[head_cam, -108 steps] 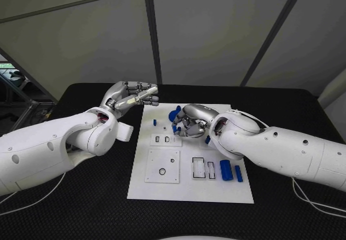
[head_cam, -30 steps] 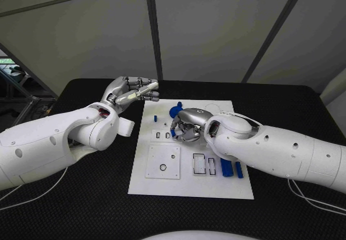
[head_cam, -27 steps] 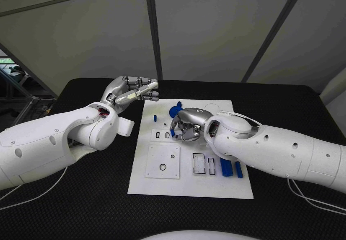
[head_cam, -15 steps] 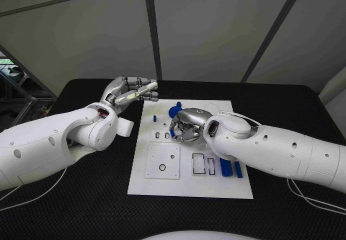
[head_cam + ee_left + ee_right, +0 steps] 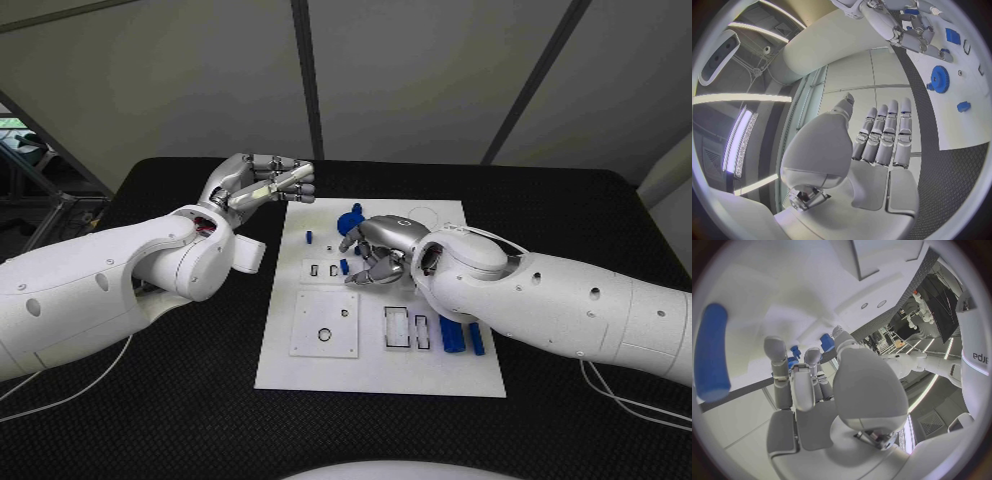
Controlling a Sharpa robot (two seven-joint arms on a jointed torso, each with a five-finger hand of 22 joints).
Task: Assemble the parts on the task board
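Left silver many-fingered hand (image 5: 260,184) is raised off the black table (image 5: 173,400), just beyond the far left corner of the white rectangular task board (image 5: 378,375). Its fingers (image 5: 886,132) lie side by side, held out nearly straight, thumb alongside; nothing in them that I can see.

Small blue peg part (image 5: 309,237) stands on the board between the two hands, nearer the left hand's fingertips. Round blue gear part (image 5: 351,221) sits just past the right hand's fingers, far side; in the left wrist view it shows as a toothed disc (image 5: 940,79) on the board.

Right silver many-fingered hand (image 5: 378,250) is down over the board's middle, fingers (image 5: 776,362) curled downward over the small slots. Right wrist view shows small blue pieces (image 5: 826,342) right at the fingertips, but I cannot tell whether they're pinched or just lying under them.

White square inset plate with a round hole (image 5: 326,337) lies on the board on the near side of the right hand's fingers. Two black-outlined rectangular slots (image 5: 398,327) sit beside it. Two upright blue bar parts (image 5: 451,338) lie beyond the slots, under the right forearm, well clear of the fingertips.
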